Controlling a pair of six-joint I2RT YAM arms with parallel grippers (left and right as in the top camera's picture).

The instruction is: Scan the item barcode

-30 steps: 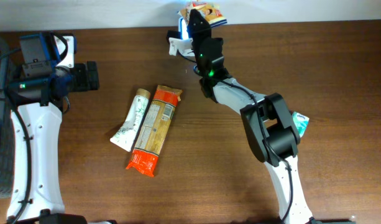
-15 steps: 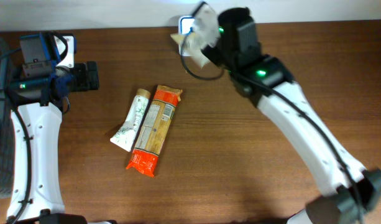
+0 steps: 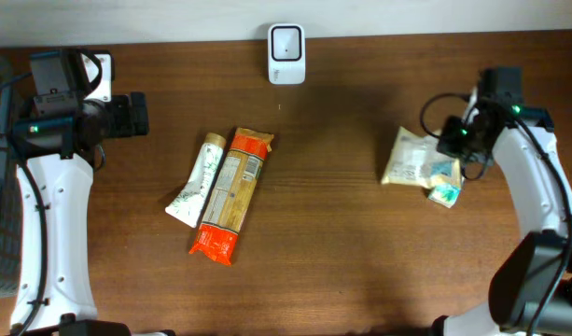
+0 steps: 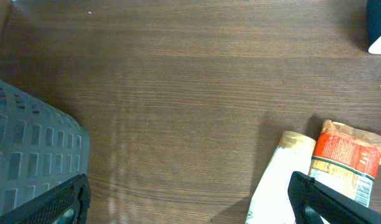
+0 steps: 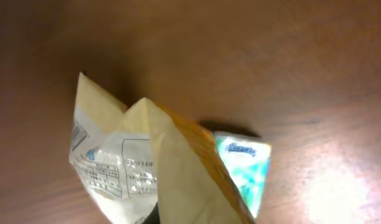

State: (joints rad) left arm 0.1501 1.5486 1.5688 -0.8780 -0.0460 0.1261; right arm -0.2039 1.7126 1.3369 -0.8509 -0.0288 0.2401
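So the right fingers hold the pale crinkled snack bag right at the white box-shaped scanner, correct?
No. The right fingers hold the pale crinkled snack bag, but well away from the white box-shaped scanner: the bag is over by the small teal-and-white packet, as the overhead view shows.

My left arm point(image 3: 50, 219) stands along the left side, its white link running up to a wrist turned inward. The left gripper point(image 3: 139, 115) points right with its jaws spread wide. My right arm point(image 3: 539, 191) reaches up the right side, bent inward at the wrist. The right gripper point(image 3: 451, 142) has its jaws pinched shut on a crinkled cream plastic packet point(image 3: 411, 159).
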